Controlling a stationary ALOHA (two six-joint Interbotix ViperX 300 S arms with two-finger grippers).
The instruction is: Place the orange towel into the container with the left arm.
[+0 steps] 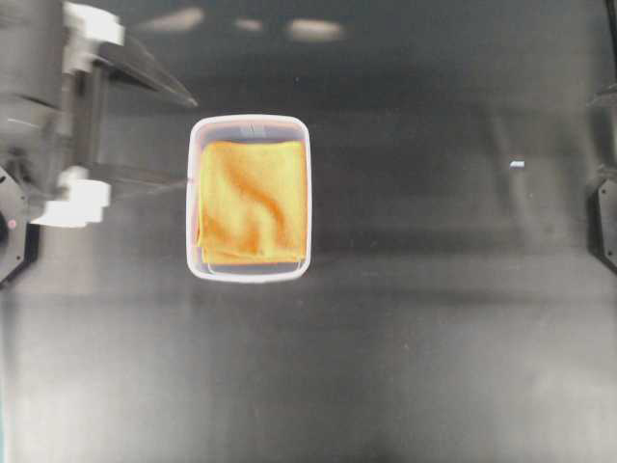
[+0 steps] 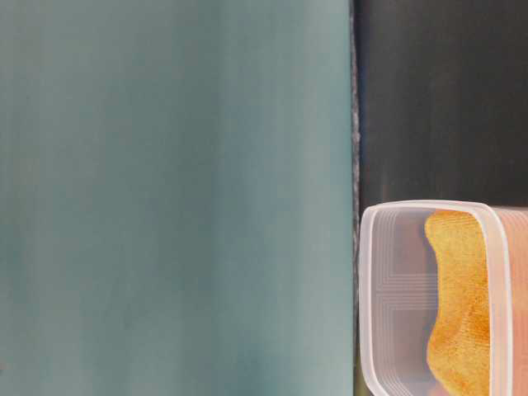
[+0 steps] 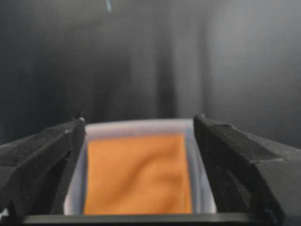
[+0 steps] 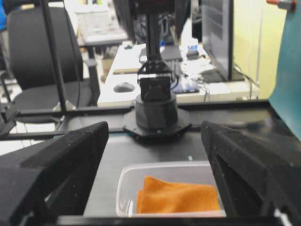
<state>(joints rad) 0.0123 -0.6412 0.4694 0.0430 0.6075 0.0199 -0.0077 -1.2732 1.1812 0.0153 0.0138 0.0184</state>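
Note:
The orange towel (image 1: 253, 201) lies folded inside the clear container (image 1: 249, 121), filling most of its base, with nothing touching it. My left gripper (image 1: 191, 140) is open and empty just left of the container's left rim, its two black fingers spread wide. In the left wrist view the left gripper (image 3: 139, 122) frames the container (image 3: 141, 127) and the towel (image 3: 138, 174). My right gripper (image 4: 154, 129) is open and empty, far from the container (image 4: 123, 190) and towel (image 4: 178, 197); it is out of the overhead view. The table-level view shows the towel (image 2: 458, 305) in the container (image 2: 396, 280).
The container stands on a black table. A small white speck (image 1: 517, 165) lies at right. The right arm's base (image 1: 605, 224) is at the right edge; the left arm's base (image 4: 156, 113) shows beyond the container. A teal panel (image 2: 173, 198) fills the table-level view's left.

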